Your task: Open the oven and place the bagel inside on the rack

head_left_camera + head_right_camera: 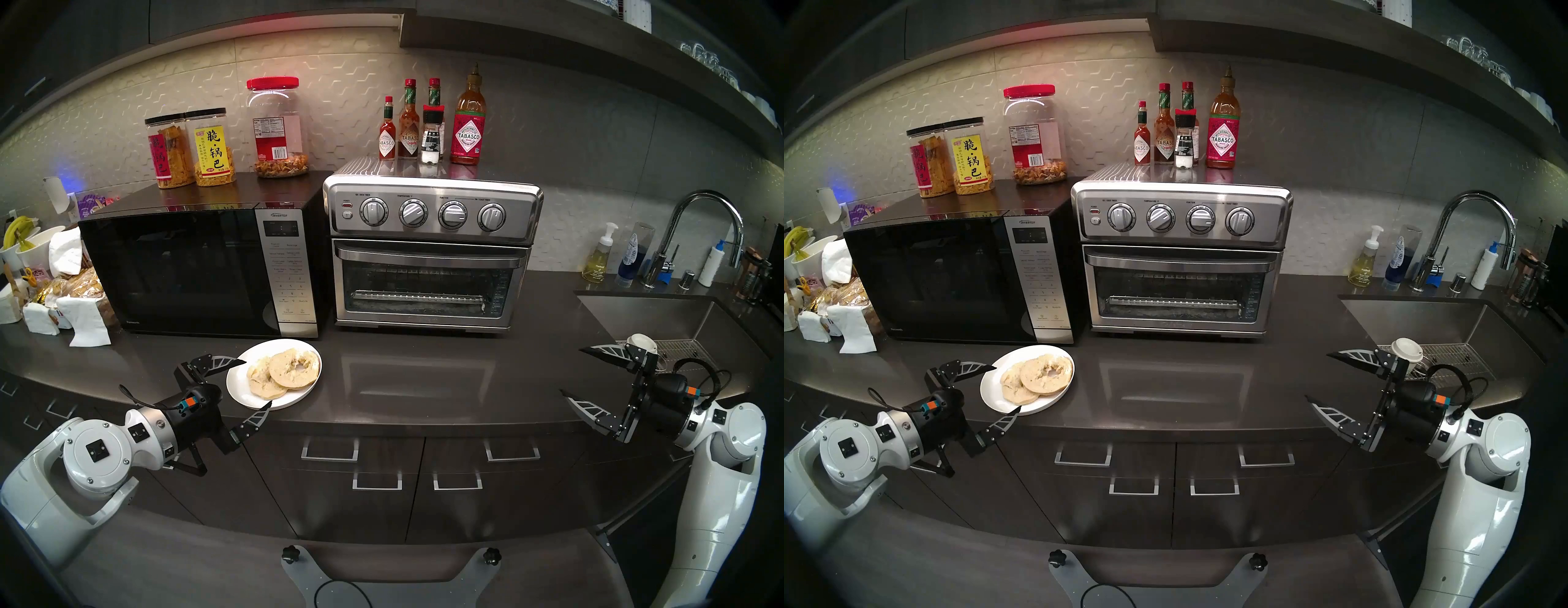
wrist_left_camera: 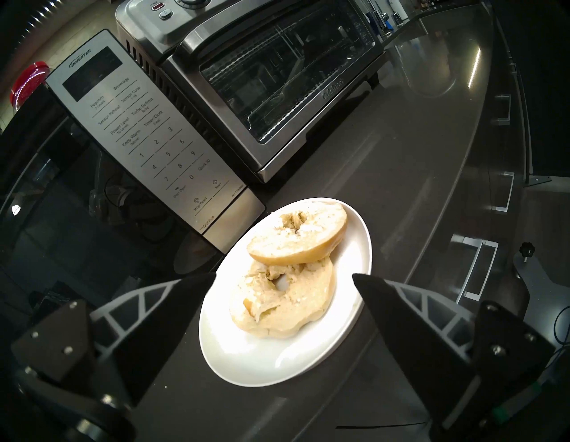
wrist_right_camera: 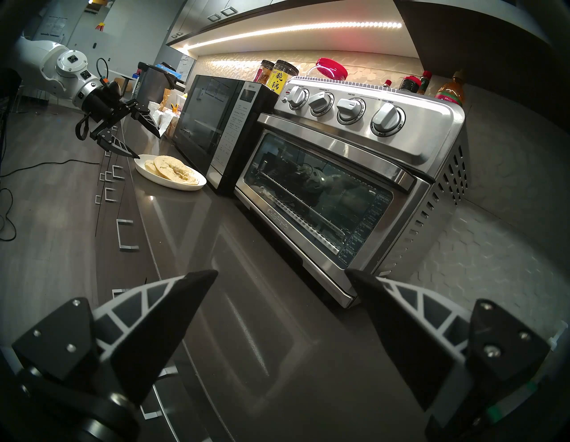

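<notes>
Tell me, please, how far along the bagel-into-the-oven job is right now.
Nothing is done yet: the oven door is closed and both bagel halves lie on the white plate. In hand: the left gripper, fingers open, hovers by the plate; the right gripper waits open and empty. Left: opening the door and loading the rack.

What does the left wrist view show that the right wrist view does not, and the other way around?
Only the left wrist view shows the microwave keypad up close, and the bagel lying between the open left gripper fingers.

Only the right wrist view shows all four oven knobs, the sauce bottles on top of the oven, and the open right gripper over bare counter.

Both show the closed oven, the rack behind its glass, and the white plate.
</notes>
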Controlling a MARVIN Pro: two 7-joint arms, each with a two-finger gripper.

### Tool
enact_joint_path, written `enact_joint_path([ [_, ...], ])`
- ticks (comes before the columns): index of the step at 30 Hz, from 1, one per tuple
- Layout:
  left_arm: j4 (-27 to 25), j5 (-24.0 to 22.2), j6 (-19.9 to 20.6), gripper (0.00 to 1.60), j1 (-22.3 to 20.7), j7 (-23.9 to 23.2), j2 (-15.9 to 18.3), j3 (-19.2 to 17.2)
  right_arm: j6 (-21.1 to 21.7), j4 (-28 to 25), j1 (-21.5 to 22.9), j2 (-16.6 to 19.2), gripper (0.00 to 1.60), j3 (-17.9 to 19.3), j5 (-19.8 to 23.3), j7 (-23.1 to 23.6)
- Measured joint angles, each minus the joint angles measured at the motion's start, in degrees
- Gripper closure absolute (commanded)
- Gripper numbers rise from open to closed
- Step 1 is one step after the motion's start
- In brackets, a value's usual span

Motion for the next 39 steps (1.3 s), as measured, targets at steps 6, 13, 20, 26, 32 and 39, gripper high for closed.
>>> enact_joint_path([
  [6, 0.0, 0.0, 0.0, 0.00, -0.1, 0.0, -0.1, 0.0, 0.0, 0.0, 0.0, 0.0, 0.00, 0.0, 0.0, 0.0],
  [13, 0.0, 0.0, -0.1, 0.00, -0.3, 0.0, -0.1, 0.0, 0.0, 0.0, 0.0, 0.0, 0.00, 0.0, 0.0, 0.0],
  [20, 0.0, 0.0, -0.1, 0.00, -0.3, 0.0, -0.1, 0.0, 0.0, -1.4, -0.4, -0.8, 0.00, 0.1, -0.3, -0.4],
  [26, 0.0, 0.1, -0.1, 0.00, -0.4, 0.0, -0.1, 0.0, 0.1, -4.5, -1.4, -3.1, 0.00, -0.9, -2.1, -2.2],
  [32, 0.0, 0.2, -0.1, 0.00, -0.4, 0.0, -0.1, 0.0, -0.4, -6.4, -2.2, -4.9, 0.00, -1.4, -3.8, -3.7],
  [39, 0.1, 0.2, -0.1, 0.00, -0.5, 0.0, -0.1, 0.0, -1.3, -8.4, -2.2, -6.9, 0.00, -2.5, -4.5, -4.7],
])
